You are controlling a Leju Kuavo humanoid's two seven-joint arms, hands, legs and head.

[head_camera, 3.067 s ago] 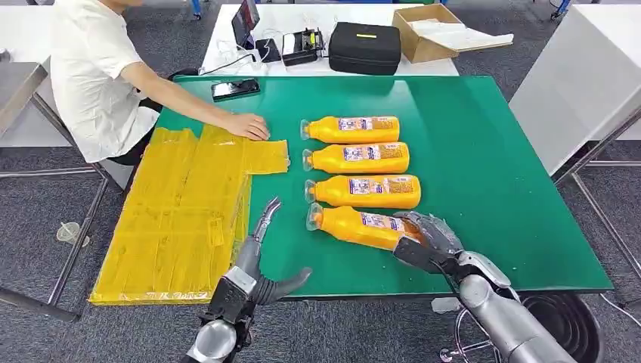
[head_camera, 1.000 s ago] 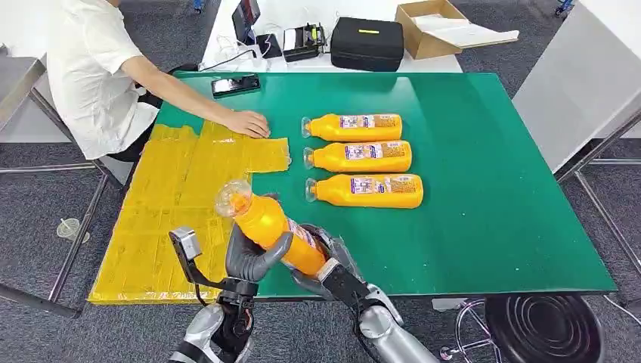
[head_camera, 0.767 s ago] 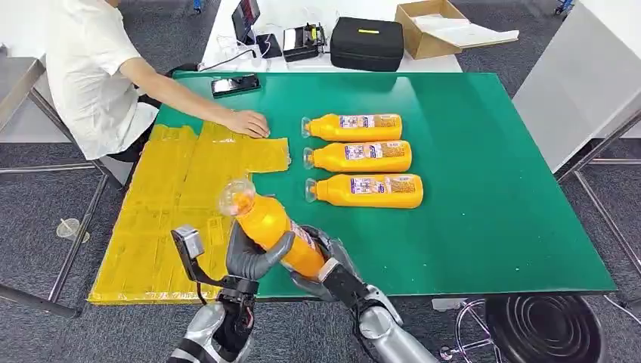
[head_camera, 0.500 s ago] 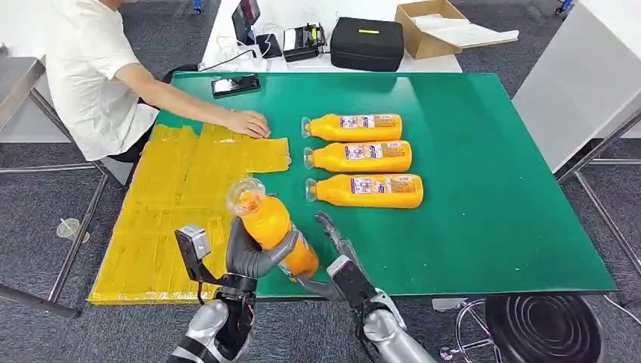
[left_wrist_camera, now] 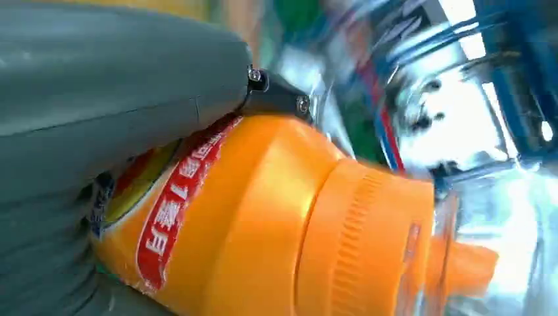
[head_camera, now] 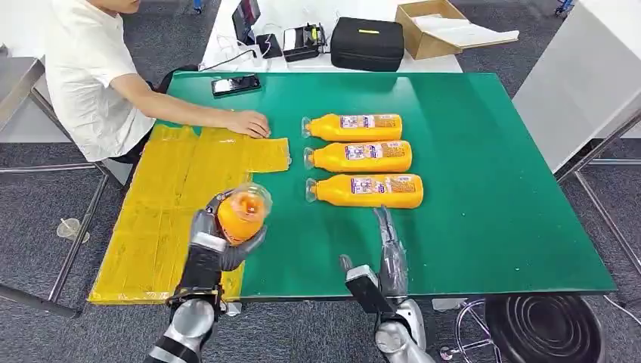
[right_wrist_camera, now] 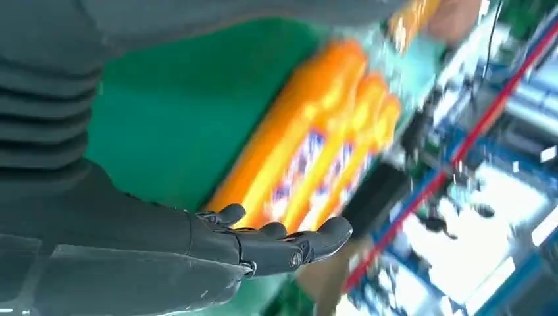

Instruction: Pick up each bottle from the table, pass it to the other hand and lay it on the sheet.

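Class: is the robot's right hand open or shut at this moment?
Open: the right hand holds nothing, its fingers extended over the green table.

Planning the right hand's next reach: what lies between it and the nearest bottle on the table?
Only bare green table between the right hand and nearest bottle, per the head view.

The setting looked like a robotics lab or test workspace. A green-topped table point(head_camera: 484, 151) on metal legs stood on grey carpet. Behind it, a white bench point(head_camera: 302, 19) carried a black case point(head_camera: 366, 45), an open cardboard box point(head_camera: 431, 26), cables and electronic devices. A person point(head_camera: 87, 72) in a white shirt sat alongside.
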